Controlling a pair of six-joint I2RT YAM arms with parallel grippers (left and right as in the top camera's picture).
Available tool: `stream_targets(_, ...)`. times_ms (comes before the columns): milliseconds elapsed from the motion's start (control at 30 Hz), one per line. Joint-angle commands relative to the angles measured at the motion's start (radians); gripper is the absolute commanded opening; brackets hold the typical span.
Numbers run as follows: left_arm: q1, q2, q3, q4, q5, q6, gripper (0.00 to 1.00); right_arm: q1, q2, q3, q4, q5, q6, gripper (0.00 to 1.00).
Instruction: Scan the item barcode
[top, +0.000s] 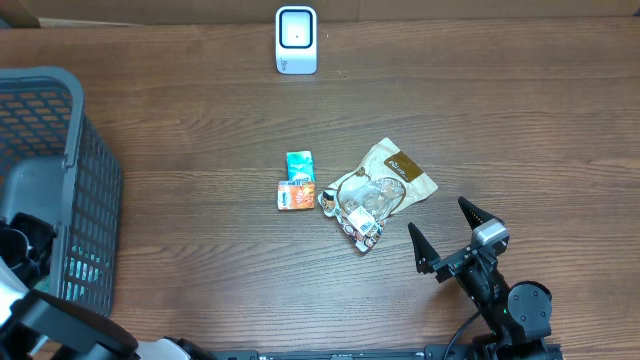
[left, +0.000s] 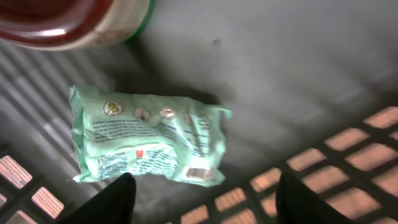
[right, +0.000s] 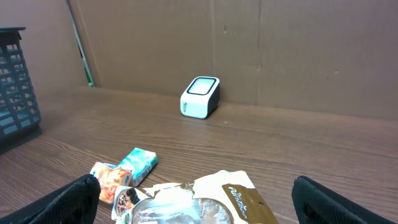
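In the left wrist view a pale green packet (left: 149, 140) lies flat on the grey basket floor, its barcode (left: 199, 173) facing up. My left gripper (left: 205, 202) hovers just in front of it, open, with nothing between its fingers. The white scanner (top: 296, 40) stands at the table's far edge and also shows as the scanner (right: 200, 97) in the right wrist view. My right gripper (top: 450, 232) is open near the front right, facing a brown and clear pouch (top: 380, 192) without touching it.
A grey mesh basket (top: 95, 190) fills the left side, with my left arm (top: 25, 248) inside it. A jar with a dark red lid (left: 62, 22) lies behind the green packet. A teal box (top: 299, 165) and an orange packet (top: 295, 196) sit mid-table beside the pouch.
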Motion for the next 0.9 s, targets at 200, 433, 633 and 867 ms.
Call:
stream_targets(200, -0.008, 0.169, -0.063, 0.033, -0.143, 0.018, 0.62, 0.004, -0.01, -0.011, 0.005, 0.002, 0.004, 1.0)
stream_targets(433, -0.008, 0.327, -0.063, 0.052, -0.2, -0.005, 0.66, 0.004, -0.01, -0.011, 0.005, 0.002, 0.003, 1.0)
stream_targets(633, -0.008, 0.404, -0.062, 0.051, -0.196, -0.005, 0.04, 0.004, -0.01, -0.011, 0.005, 0.002, 0.004, 1.0)
stream_targets(867, -0.008, 0.387, 0.048, -0.051, -0.196, -0.016, 0.04, 0.004, -0.01, -0.011, 0.005, 0.002, 0.004, 1.0)
